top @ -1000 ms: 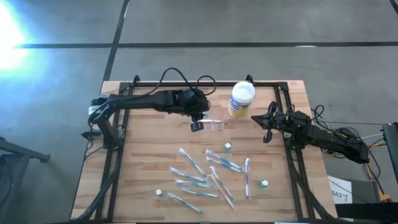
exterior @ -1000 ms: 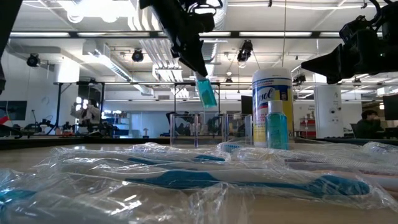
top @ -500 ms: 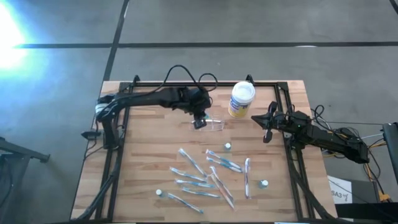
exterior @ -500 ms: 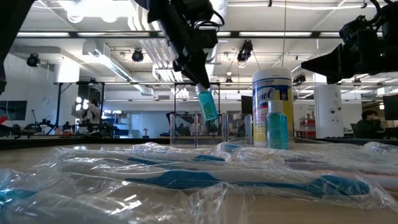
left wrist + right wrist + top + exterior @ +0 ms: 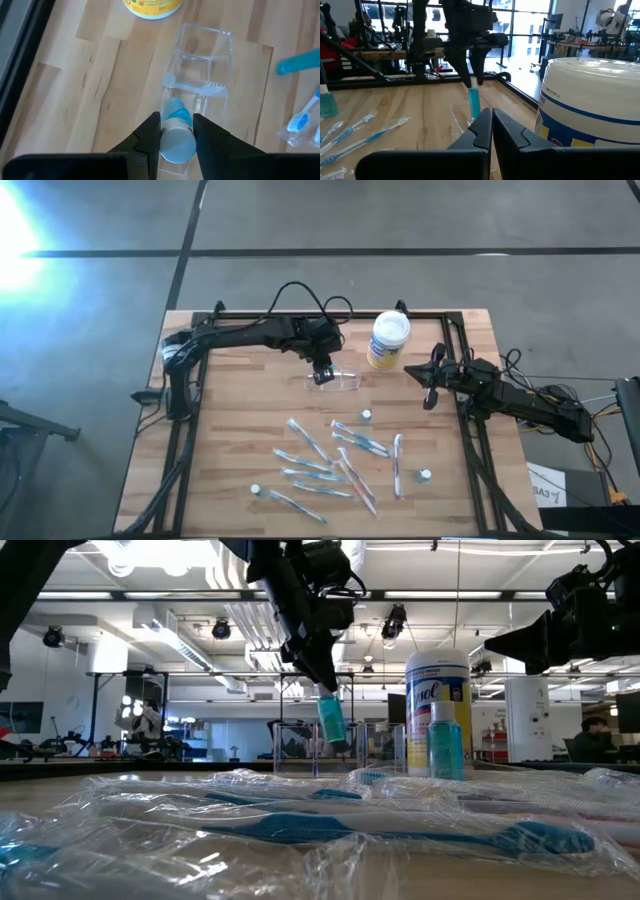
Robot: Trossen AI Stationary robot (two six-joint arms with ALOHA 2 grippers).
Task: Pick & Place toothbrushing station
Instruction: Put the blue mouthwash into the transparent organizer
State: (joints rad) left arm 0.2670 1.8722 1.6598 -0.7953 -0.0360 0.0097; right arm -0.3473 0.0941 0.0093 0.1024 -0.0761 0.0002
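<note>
clear plastic is the thing to look for: the toothbrushing station (image 5: 338, 381) sits on the wooden tabletop (image 5: 230, 440) a bit toward 12 o'clock from the middle in the high view, at about 7 o'clock from the white-lidded canister (image 5: 388, 340) and just beside it. in the left wrist view the toothbrushing station shows as a see-through holder with compartments in a row, and the canister stands just past its far end.

left gripper (image 5: 176, 134) is right over the near end of the holder, jaws clamped on a small teal bottle (image 5: 176, 131) with a pale cap. the bottle hangs roughly upright, slightly tilted, with its lower end at or inside the end compartment; i can't tell if it's touching the bottom. low view shows the same bottle at the holder's rim level.

right gripper (image 5: 491, 127) hangs off at 3 o'clock near the tabletop's edge, well apart from the holder, jaws closed with nothing in them, pointing toward the left gripper.

rest of the stuff: a bunch of wrapped toothbrushes (image 5: 325, 463) scattered around 6 o'clock, with a few more little teal bottles among them, one (image 5: 367, 415) between the holder and the pile. a person (image 5: 594, 736) sits far back in the room in the low view.
</note>
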